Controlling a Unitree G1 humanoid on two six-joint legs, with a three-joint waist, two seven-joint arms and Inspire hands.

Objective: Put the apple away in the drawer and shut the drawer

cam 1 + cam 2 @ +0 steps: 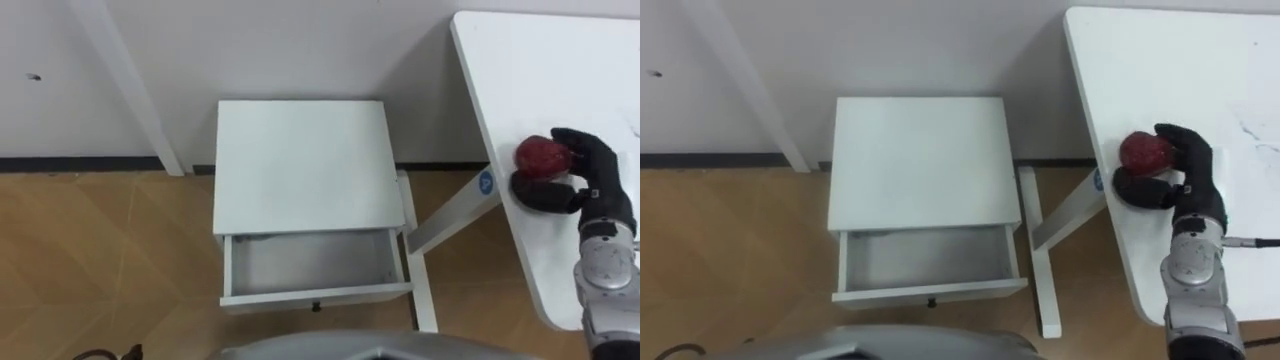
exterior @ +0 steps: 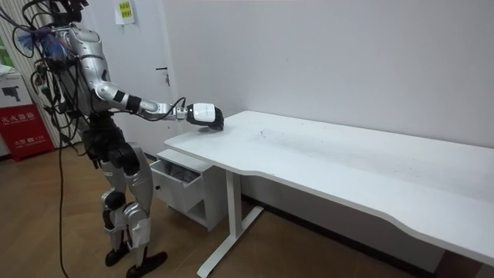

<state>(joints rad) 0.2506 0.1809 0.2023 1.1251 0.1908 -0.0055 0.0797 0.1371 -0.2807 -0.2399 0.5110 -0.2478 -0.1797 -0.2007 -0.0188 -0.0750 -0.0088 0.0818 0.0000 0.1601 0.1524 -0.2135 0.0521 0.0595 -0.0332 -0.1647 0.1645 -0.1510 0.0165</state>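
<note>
A dark red apple (image 1: 538, 156) lies near the left edge of the white table (image 1: 560, 70). My right hand (image 1: 590, 175) reaches in from the lower right, its dark fingers curled over the apple's far side and its thumb under the near side. The apple still rests on the tabletop. To the left stands a low white cabinet (image 1: 300, 165). Its top drawer (image 1: 315, 295) is pulled open toward me and nothing lies inside. In the room view I stand beside the cabinet with my right arm stretched out to the table's corner (image 2: 207, 116).
The table's slanted white leg (image 1: 450, 215) runs down between the cabinet and the tabletop. A white wall with a dark skirting board is behind the cabinet. Wooden floor lies to the cabinet's left.
</note>
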